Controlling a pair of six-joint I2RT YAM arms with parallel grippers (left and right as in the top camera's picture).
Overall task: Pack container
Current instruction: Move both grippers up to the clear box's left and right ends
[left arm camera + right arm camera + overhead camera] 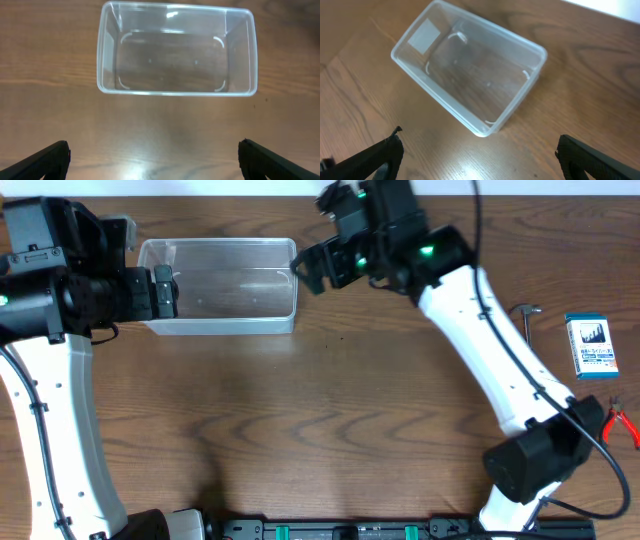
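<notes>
Overhead, the empty clear container (220,320) sits far left on the surface (330,410), left fingers (47,160) and right fingers (380,155) both spread wide — holding nothing. Best next: swing the right arm (490,350) to the container's right end — approach from above.

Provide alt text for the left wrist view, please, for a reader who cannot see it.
An empty clear plastic container sits upright on a wooden table. Two dark fingertips of the left gripper show at the bottom corners, spread wide, not touching it.
</notes>
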